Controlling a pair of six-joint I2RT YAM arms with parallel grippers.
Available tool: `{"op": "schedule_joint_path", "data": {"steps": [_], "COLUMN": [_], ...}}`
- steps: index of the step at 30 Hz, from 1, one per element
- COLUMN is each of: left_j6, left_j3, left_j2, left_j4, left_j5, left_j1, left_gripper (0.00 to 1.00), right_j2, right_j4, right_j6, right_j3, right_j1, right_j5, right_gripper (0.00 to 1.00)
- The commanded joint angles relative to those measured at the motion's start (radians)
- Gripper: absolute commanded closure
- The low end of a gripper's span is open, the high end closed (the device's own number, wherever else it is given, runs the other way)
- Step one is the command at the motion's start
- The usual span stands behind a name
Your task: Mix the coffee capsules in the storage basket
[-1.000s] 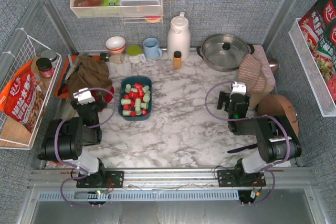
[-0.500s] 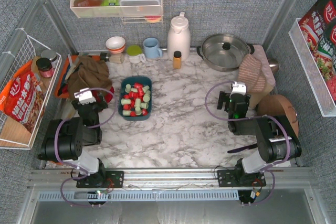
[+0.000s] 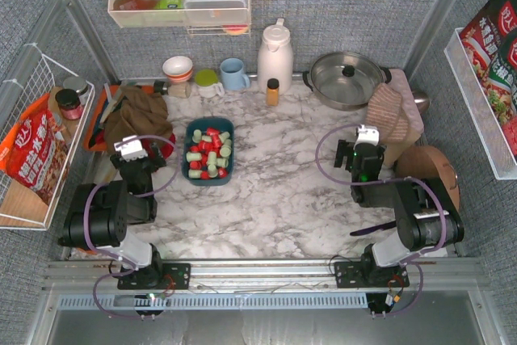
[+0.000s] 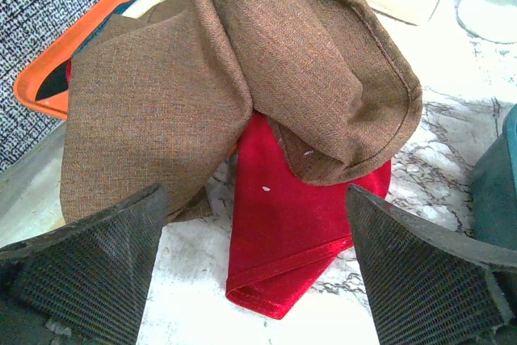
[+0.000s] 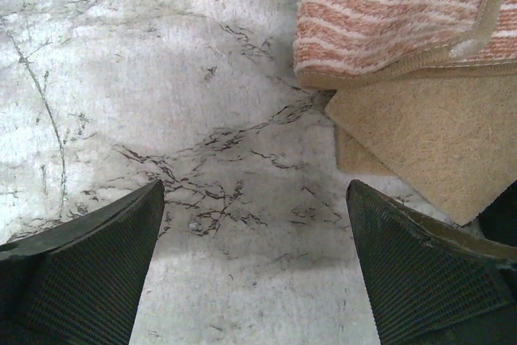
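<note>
Snagging is the nearest risk on the left: the left gripper stands with its jaws spread wide and nothing between them, low over the table and facing the heaped brown cloth and the red cloth under it, with the orange tray behind. A sideways swing at this height would likely catch a fold and drag fabric towards the storage basket. The basket lies just to the right of that gripper, only its dark teal wall showing at the right edge of the left wrist view. A low approach could therefore strike the wall and push the basket across the marble instead of going in over the rim. Inside it, the coffee capsules sit in red and mint clumps. They look light and the walls are low, so a fast or deep stir could flick pods out onto the table. Farther right, the right gripper is likewise wide open and empty, hanging over bare marble well apart from the basket. It is just beside the striped towel and the brown mat, which a careless turn could brush.
</note>
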Motion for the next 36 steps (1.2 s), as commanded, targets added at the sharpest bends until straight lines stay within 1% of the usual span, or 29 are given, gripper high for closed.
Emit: {"op": "schedule_joint_path", "data": {"steps": [1,11,36], "left_j6": [-0.004,-0.004,-0.004], "left_j3": [0.001,0.001,0.001], "left_j2": [0.001,0.001,0.001], "left_j4": [0.036,0.036,0.036], "left_j5": [0.012,0.012,0.011], "left_j1": [0.001,0.001,0.001], "left_gripper": [0.01,0.01,0.01], "right_j2": [-0.002,-0.005,-0.004], "right_j4": [0.012,0.007,0.014], "right_j6": [0.006,0.011,0.008], "right_j3": [0.008,0.01,0.004], "right_j1": [-0.002,-0.017,-0.017], "right_j5": [-0.003,-0.035,-0.037], "right_gripper": [0.01,0.01,0.01]}}
